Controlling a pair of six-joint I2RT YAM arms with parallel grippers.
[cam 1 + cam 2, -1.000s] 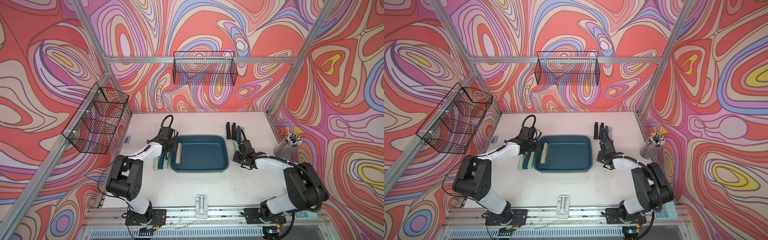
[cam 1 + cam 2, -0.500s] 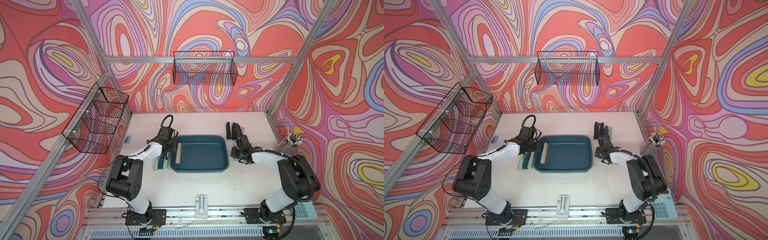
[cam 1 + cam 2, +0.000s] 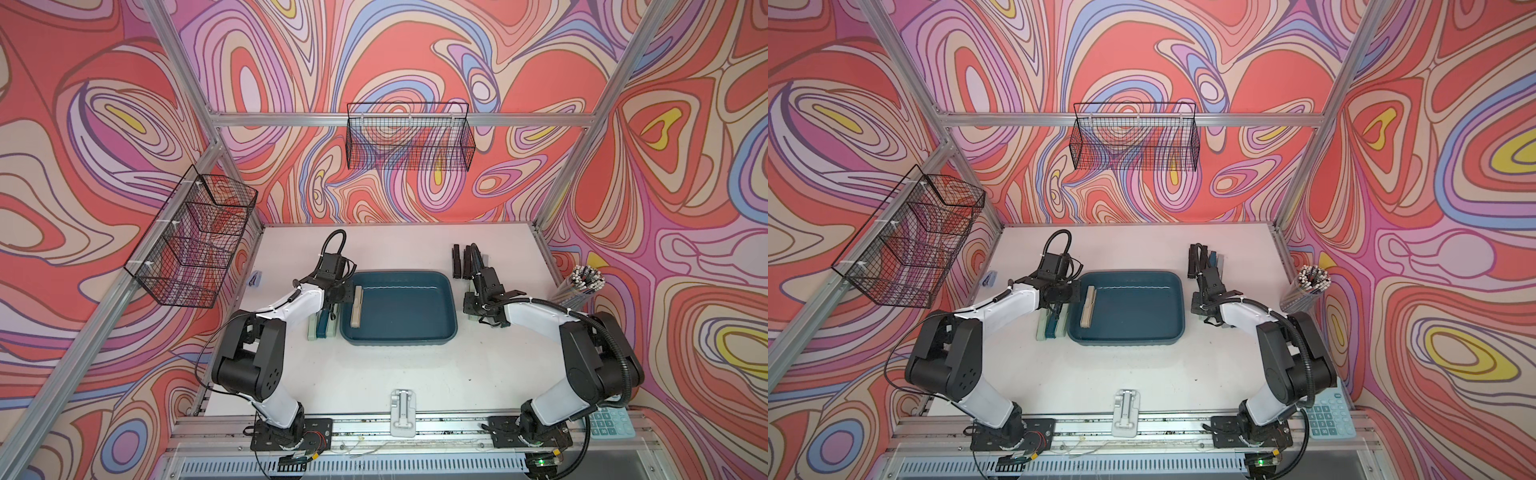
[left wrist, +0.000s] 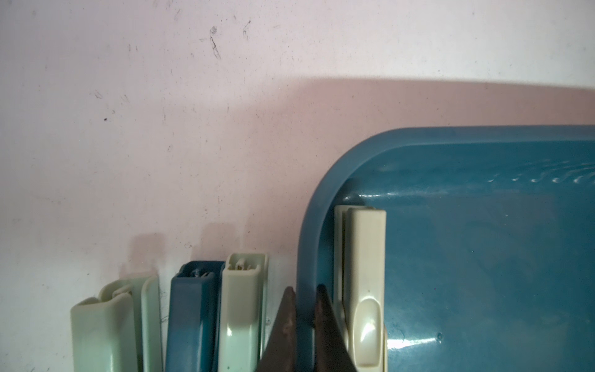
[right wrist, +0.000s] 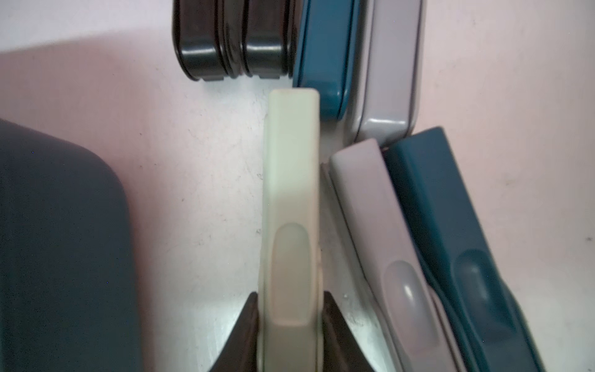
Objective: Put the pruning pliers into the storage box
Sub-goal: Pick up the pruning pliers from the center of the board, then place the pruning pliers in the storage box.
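My right end effector (image 5: 289,309) pinches cream pruning pliers (image 5: 291,180) on the bench (image 5: 199,161) at three o'clock of the storage box (image 3: 451,307). My left end effector (image 4: 306,309) is closed on its nine o'clock rim. The grip looks centred, and they are clear of the neighbouring grey pliers (image 5: 370,206).

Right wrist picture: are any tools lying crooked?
Yes. The grey pliers and the dark teal pliers beside them lie slanted, out of line with the straight cream pliers held by the right gripper.
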